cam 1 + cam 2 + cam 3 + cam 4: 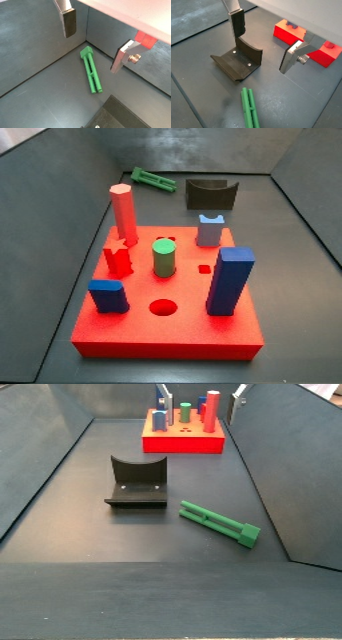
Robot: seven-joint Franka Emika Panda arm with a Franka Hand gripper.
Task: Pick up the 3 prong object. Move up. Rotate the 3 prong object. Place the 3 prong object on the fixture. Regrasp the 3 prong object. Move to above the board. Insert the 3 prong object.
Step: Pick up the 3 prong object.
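The 3 prong object (91, 74) is a long green bar lying flat on the dark floor; it also shows in a wrist view (250, 107) and in both side views (154, 179) (221, 523). My gripper (92, 52) hangs open and empty well above the floor, over the gap between the bar and the fixture (238, 62). Nothing is between its fingers (237, 22). The fixture stands next to the bar (210, 193) (135, 484). The red board (187, 328) with coloured pegs lies beyond it (181, 444).
Dark grey walls enclose the floor on all sides (287, 464). On the board stand a tall red peg (124, 213), a tall blue block (231, 278), a green cylinder (163, 256) and a light blue notched peg (211, 228).
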